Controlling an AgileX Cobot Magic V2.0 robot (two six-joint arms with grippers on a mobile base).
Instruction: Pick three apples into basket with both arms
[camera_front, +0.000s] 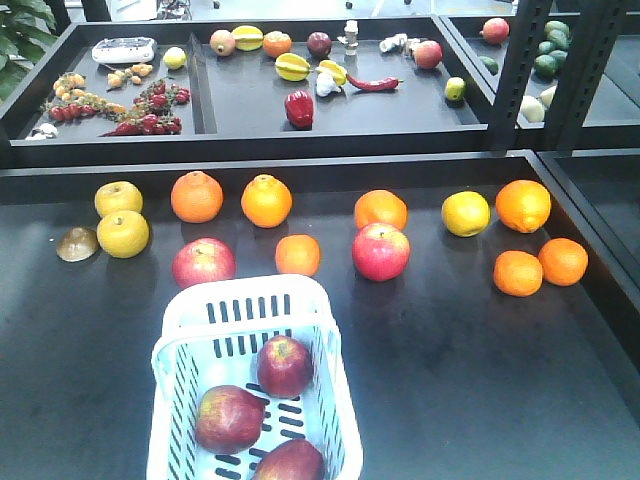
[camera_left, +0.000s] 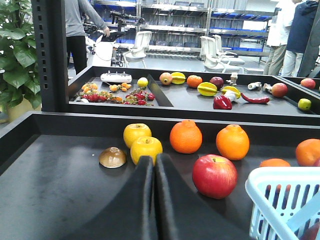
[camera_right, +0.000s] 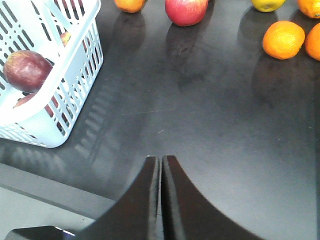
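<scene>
three apples (camera_front: 284, 365) in basket (camera_front: 250, 305) | no readable writing | both fingers closed

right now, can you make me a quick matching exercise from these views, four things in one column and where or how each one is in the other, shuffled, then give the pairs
Things:
1. three apples
2. left gripper
3. red pepper
4. brown flattish fruit

Places or states:
A. on the far shelf, behind the front row of oranges
B. inside the basket
C. at the left end of the near table, beside a yellow fruit
D. shut, holding nothing

Pairs: 1-B, 2-D, 3-A, 4-C
</scene>
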